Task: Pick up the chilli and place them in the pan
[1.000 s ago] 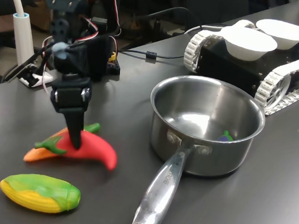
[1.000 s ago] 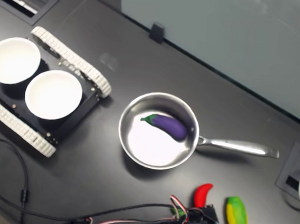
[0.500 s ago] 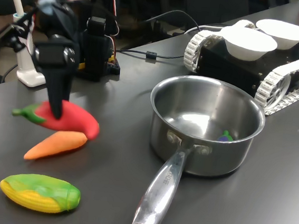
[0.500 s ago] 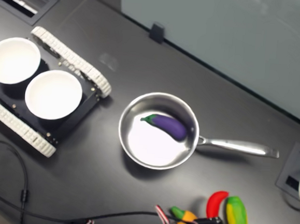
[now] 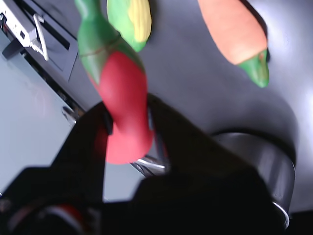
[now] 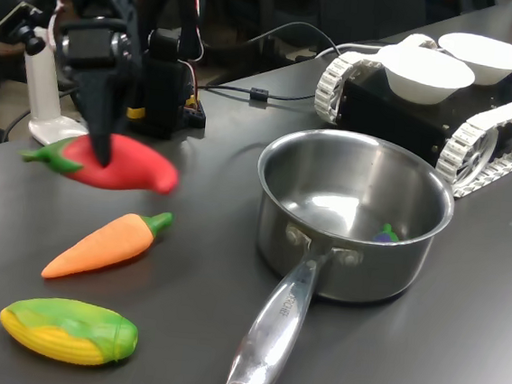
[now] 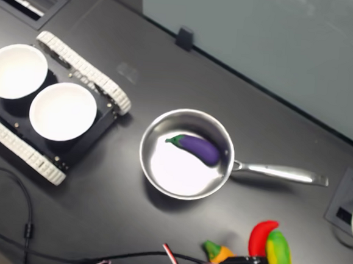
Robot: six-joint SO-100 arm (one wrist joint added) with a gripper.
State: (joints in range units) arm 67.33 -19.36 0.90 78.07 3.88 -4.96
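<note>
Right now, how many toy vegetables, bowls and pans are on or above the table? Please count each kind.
Toy vegetables: 4 (chilli in the gripper, carrot, corn, eggplant in the pan)
White bowls: 2
Pan: 1
Total: 7

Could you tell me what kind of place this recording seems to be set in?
Probably a robotics lab or office workbench: a dark table carries a small tracked robot base holding white bowls, with loose cables and toy vegetables beside a steel pan.
</note>
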